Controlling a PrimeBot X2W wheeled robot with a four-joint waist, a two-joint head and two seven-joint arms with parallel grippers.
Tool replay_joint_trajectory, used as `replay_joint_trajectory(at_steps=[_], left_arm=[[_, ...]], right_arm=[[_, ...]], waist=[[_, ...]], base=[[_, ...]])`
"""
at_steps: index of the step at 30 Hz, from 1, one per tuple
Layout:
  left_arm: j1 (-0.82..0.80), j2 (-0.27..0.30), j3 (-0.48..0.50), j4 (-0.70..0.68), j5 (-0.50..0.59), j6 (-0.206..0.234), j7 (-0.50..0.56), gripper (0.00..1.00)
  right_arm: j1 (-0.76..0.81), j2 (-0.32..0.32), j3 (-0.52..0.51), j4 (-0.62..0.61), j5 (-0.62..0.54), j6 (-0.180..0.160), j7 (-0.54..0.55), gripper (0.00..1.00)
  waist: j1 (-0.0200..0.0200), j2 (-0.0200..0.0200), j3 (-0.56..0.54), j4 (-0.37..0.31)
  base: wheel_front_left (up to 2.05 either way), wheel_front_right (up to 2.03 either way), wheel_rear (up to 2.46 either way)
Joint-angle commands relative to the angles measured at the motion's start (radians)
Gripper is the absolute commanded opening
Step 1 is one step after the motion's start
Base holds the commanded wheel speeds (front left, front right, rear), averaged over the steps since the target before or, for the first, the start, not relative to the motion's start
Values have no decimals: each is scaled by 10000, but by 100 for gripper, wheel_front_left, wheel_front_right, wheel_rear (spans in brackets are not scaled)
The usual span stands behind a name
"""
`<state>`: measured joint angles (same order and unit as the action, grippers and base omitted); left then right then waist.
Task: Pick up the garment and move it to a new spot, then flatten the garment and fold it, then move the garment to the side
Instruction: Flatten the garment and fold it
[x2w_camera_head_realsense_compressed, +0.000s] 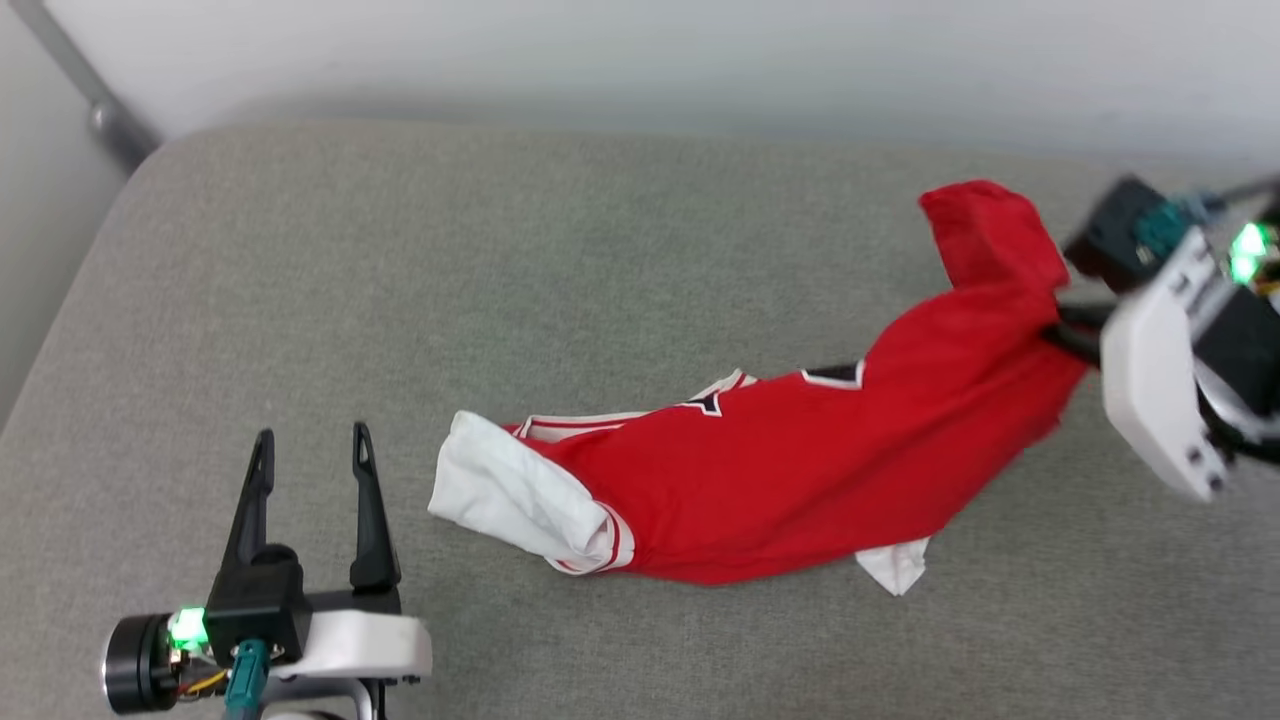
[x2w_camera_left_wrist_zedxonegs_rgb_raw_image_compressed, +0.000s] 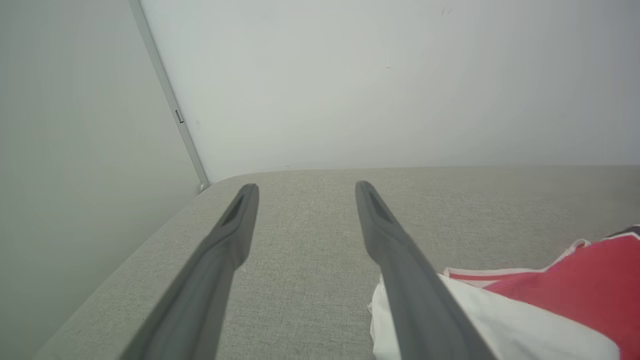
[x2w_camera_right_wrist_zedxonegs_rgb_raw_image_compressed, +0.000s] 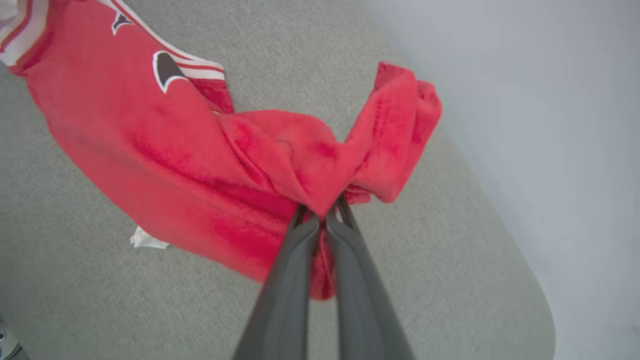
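Note:
The garment (x2w_camera_head_realsense_compressed: 800, 470), a red jersey T-shirt with white sleeves and striped trim, lies bunched in a long diagonal strip across the grey cushion. My right gripper (x2w_camera_head_realsense_compressed: 1062, 322) is shut on a fold of the red cloth near its right end, and that end is pulled up off the surface. In the right wrist view the fingers (x2w_camera_right_wrist_zedxonegs_rgb_raw_image_compressed: 345, 250) pinch the garment (x2w_camera_right_wrist_zedxonegs_rgb_raw_image_compressed: 210, 165) at their tips. My left gripper (x2w_camera_head_realsense_compressed: 312, 450) stands open at the lower left, just left of the white sleeve. The left wrist view has the open gripper (x2w_camera_left_wrist_zedxonegs_rgb_raw_image_compressed: 306, 189) with the garment (x2w_camera_left_wrist_zedxonegs_rgb_raw_image_compressed: 575, 285) beside its right finger.
The grey cushion (x2w_camera_head_realsense_compressed: 500, 250) is wide, with rounded corners; its far edge meets a pale wall (x2w_camera_head_realsense_compressed: 700, 50). A grey metal bar (x2w_camera_head_realsense_compressed: 90, 90) runs down at the back left corner. Bare cushion lies left of and behind the garment.

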<state>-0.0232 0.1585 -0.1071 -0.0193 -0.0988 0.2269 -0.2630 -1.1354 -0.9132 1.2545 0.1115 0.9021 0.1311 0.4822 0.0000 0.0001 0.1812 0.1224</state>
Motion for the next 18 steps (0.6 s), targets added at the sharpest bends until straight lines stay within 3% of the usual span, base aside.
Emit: replay_joint_trajectory(at_steps=[1,3,10,12,18], left_arm=[[272,-26,96,16,95,-64,-25,100],[456,-66,194,0,98,-108,-25,100],[915,-158,493,-44,187,-184,-25,100],[992,-202,549,-20,229,-220,-25,100],[947,-275,584,107,348,-389,-25,100]], right_arm=[[711,-535,25,-608,25,-7,-144,0],[1373,-1128,-43,-1259,65,-7,-155,0],[4231,-1984,-460,-1947,320,-7,-463,0],[5167,-1892,-557,-1714,212,-9,-578,0],[7455,-791,-1124,-359,6,-7,-980,0]], waist=[[0,-1,-435,-285],[0,-1,-567,-368],[0,-1,-760,-664],[0,-1,-783,-719],[0,-1,-865,-797]], base=[[0,0,0],[0,0,0],[0,0,0],[0,0,0],[0,0,0]])
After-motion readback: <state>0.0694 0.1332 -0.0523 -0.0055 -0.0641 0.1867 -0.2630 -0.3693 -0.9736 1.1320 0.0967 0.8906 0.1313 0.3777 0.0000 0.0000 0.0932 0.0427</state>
